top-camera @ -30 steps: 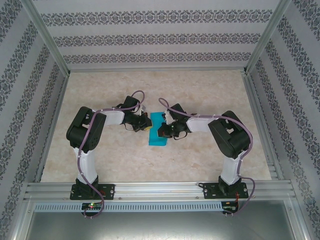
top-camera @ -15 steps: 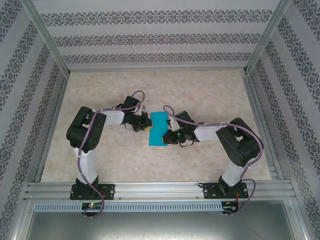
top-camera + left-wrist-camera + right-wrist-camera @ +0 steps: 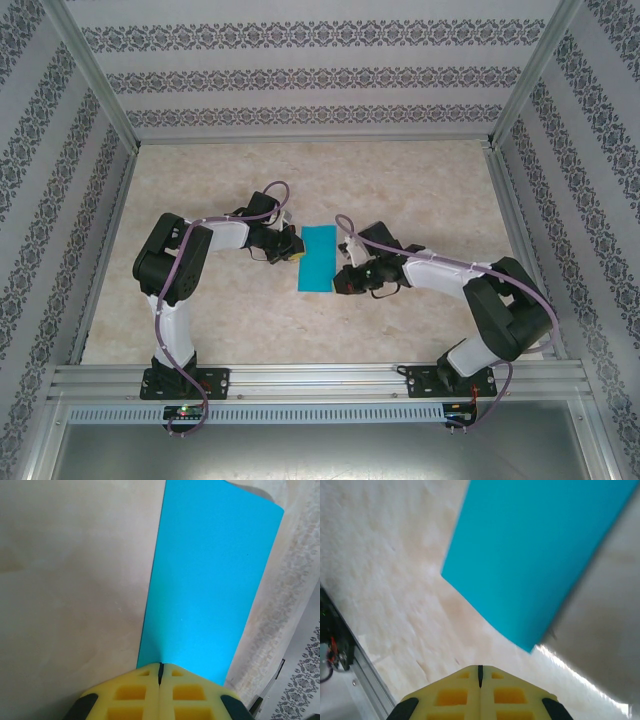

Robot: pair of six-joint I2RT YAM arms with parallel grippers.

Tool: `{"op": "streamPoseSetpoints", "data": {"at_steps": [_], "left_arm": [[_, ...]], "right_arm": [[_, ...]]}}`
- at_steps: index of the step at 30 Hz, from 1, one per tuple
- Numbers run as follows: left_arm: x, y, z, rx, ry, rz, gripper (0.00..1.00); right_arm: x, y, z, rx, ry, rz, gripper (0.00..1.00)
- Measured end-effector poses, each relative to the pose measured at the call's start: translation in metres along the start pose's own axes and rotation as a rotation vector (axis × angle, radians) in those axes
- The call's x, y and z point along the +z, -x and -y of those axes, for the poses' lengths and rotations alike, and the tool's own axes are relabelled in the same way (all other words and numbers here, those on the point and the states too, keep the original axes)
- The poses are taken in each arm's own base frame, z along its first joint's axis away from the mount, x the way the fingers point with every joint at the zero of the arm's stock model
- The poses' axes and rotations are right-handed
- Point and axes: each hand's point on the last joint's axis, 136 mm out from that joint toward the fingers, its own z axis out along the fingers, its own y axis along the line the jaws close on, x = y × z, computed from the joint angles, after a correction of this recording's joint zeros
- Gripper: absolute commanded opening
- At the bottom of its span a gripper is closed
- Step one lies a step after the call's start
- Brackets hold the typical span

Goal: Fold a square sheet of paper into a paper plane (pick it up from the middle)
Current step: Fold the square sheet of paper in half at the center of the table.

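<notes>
Two pincers flank a thin, matte teal-blue sheet of paper [image 3: 318, 258], which lies flat about midway between the edges of the pale marbled counter [image 3: 420, 190]. It lies as a narrow rectangle, so I judge it already folded in half. The left pincer [image 3: 292, 243] has its yellow fingers pressed together with nothing between them. Its tips bear on the paper's left long edge, probably to pin the sheet or flatten the crease. The right pincer [image 3: 342, 281] is also fully closed and empty. It sits just off the paper's near right corner without touching it, likely clear of the sheet before the next fold. No brand, label or legible writing appears on the paper or fingers, and the enclosure walls [image 3: 320, 80] carry only ornamental bands.
</notes>
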Motion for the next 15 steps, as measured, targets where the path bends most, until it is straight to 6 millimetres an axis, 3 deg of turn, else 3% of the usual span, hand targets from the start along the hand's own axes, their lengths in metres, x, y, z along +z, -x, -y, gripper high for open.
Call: {"op": "streamPoseSetpoints", "data": {"at_steps": [3,7,15], "left_arm": [[0.000,0.000,0.000,0.000,0.000,0.000,0.00],[0.000,0.000,0.001,0.000,-0.002,-0.002,0.00],[0.000,0.000,0.001,-0.001,-0.004,-0.005,0.00]], "right_arm": [[0.000,0.025,-0.009,-0.019,0.009,0.056,0.00],[0.019,0.050,-0.006,-0.005,0.007,0.067,0.00],[0.049,0.036,0.016,0.059,-0.023,-0.007,0.00]]}}
